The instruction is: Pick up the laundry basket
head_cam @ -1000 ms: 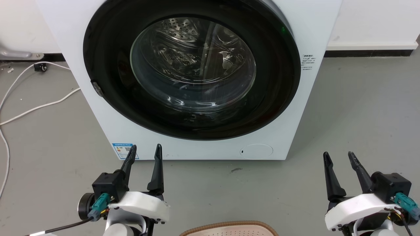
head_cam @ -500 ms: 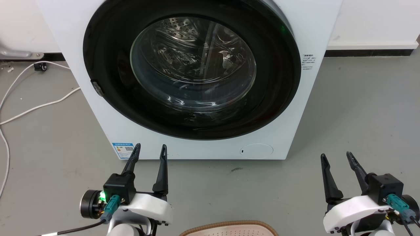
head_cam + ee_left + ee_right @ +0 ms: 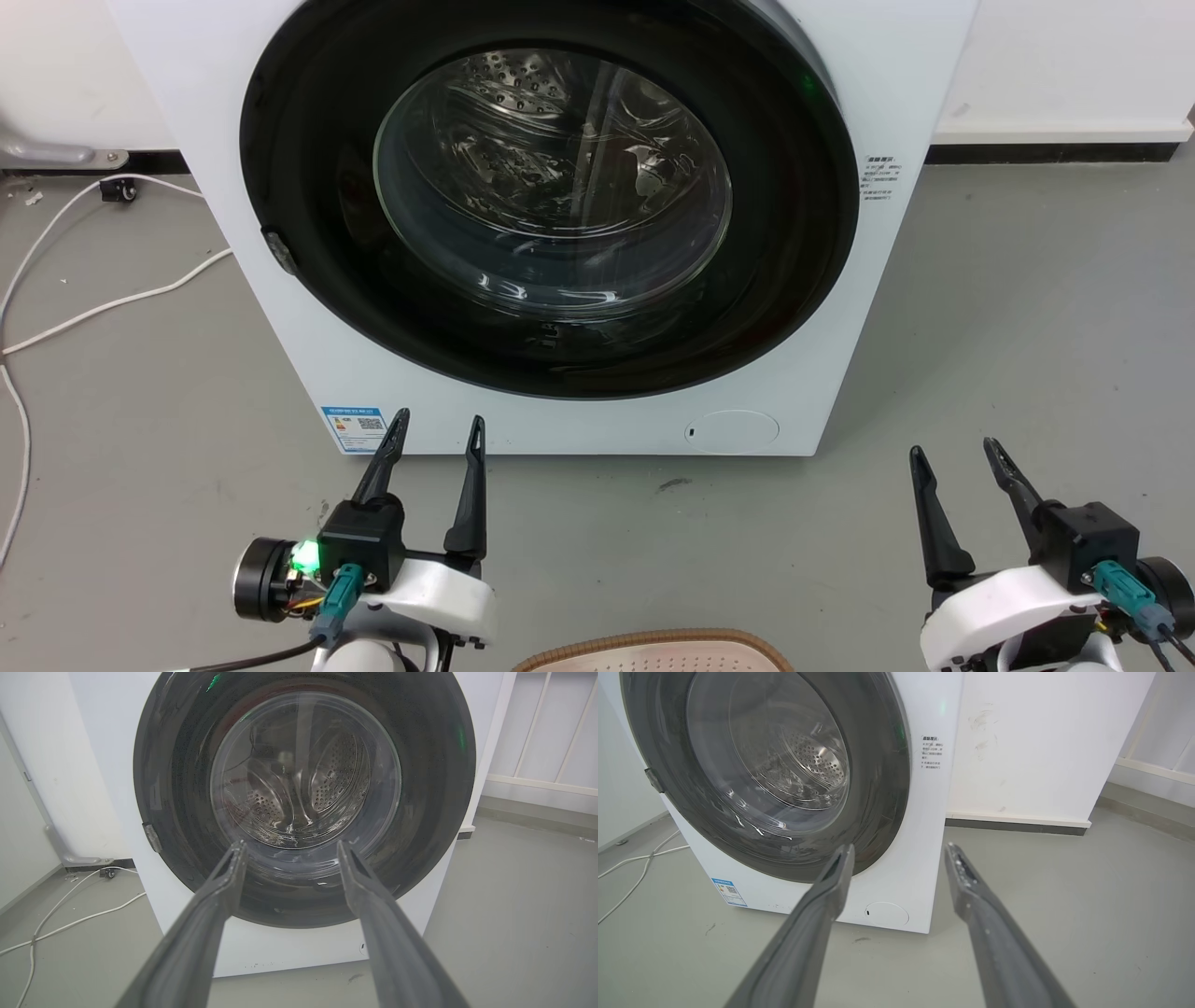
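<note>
Head view shows one washing machine (image 3: 280, 355), one laundry basket (image 3: 653, 653) and two grippers. The laundry basket sits on the grey floor (image 3: 1027, 327) at the bottom edge, between the two arms and apart from both. It is cut off, so only an arc of brown rim and a strip of perforated beige show, and its contents cannot be determined.

The left gripper (image 3: 440, 419) and the right gripper (image 3: 952, 448) each have two dark fingers spread apart, holding nothing. Both wrist views confirm the gap: left gripper (image 3: 290, 843), right gripper (image 3: 900, 845).

The machine's round door (image 3: 551, 196) is closed. Behind its glass, the perforated metal drum (image 3: 299, 793) is partly masked by reflections.

One blue label (image 3: 353, 427) and one round cover (image 3: 731, 431) mark the machine's lower front. White cable (image 3: 112, 303) lies on the floor to the left.
</note>
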You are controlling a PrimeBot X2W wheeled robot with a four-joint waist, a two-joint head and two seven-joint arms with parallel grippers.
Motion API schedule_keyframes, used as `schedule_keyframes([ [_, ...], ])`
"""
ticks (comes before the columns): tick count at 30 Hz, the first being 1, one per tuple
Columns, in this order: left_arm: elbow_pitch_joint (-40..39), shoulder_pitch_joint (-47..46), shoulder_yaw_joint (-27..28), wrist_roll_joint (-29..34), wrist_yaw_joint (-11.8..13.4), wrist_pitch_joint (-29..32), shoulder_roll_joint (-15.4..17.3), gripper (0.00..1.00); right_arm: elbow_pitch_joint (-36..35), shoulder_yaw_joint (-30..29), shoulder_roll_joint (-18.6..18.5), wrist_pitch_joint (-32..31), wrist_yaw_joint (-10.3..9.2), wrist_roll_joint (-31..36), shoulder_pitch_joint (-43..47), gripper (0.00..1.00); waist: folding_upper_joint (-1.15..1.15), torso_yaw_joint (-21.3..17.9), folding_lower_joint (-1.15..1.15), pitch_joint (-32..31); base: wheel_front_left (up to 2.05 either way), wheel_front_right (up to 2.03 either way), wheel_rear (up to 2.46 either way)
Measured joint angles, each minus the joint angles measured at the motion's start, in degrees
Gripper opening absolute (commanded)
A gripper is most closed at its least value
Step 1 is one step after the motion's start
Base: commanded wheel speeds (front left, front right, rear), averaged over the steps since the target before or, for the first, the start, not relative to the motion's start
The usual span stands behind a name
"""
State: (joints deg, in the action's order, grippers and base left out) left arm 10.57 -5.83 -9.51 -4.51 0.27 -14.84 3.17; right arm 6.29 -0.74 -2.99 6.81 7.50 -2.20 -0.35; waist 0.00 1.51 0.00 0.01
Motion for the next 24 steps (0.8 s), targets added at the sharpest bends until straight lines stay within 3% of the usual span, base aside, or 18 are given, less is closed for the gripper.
schedule_keyframes([
  [24, 3.00, 0.27, 0.30, -0.90, 0.21, -0.23, -0.19, 1.00, 1.76, -0.10, 0.01, -1.34, 0.00, -1.29, 0.23, 1.00, 0.00, 0.35, 0.00, 0.32, 0.00, 0.00, 0.00],
])
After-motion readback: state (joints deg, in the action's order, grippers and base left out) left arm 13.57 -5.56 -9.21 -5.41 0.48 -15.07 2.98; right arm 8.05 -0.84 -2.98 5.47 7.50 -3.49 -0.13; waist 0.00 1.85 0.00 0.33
